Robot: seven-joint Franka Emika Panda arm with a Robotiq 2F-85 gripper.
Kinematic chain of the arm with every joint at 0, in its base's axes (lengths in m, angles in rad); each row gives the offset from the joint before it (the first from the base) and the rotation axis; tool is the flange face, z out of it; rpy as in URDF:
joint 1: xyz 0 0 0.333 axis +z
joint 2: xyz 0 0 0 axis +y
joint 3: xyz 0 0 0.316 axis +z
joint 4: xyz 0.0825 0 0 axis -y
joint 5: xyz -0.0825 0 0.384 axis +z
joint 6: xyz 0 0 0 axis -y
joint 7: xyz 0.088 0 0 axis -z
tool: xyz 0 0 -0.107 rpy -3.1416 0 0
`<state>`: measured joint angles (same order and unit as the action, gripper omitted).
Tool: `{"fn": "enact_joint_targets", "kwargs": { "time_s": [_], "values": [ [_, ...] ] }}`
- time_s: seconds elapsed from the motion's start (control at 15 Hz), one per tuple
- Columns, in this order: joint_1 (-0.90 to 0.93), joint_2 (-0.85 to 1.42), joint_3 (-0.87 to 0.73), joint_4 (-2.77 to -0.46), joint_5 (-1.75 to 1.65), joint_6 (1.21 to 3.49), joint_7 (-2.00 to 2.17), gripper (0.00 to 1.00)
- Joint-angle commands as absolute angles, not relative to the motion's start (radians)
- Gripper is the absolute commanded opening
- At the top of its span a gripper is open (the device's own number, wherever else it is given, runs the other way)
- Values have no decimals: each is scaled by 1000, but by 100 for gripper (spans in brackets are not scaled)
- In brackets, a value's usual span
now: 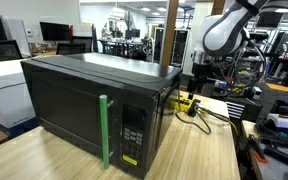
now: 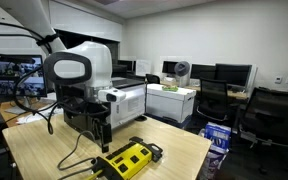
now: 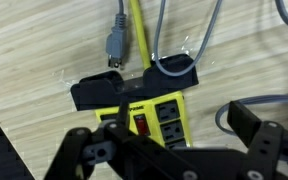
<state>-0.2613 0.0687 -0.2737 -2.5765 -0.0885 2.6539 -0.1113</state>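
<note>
On the wooden worktop in an exterior view, a black microwave stands with its door shut, and the robot arm rises behind it. In an exterior view, the gripper hangs just above the yellow power strip, apparently not touching it. From the wrist view, the gripper is spread apart and empty over the strip, and a grey plug lies beside it. Nothing is grasped yet.

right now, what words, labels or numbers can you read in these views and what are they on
No text can be read in any view.
On the microwave keypad: button markings too small to read.
On the yellow sticker below that keypad: blurred.
On the power strip: any print is too blurred to read.
</note>
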Motion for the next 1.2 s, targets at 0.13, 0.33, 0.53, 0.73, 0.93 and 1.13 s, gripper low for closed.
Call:
{"fn": "enact_joint_targets", "kwargs": {
  "time_s": [0.13,0.33,0.53,0.73,0.93,1.13],
  "values": [
    [-275,111,-299,-2652,-88,2811,-75,100],
    [-294,96,-300,-2657,-39,2729,-111,100],
    [-319,89,-316,-2656,-11,2661,-125,100],
    [-352,113,-362,-2657,-54,2666,-107,100],
    [-377,132,-389,-2645,-58,2680,-117,100],
    [-386,183,-379,-2619,-34,2688,-148,100]
  ]
}}
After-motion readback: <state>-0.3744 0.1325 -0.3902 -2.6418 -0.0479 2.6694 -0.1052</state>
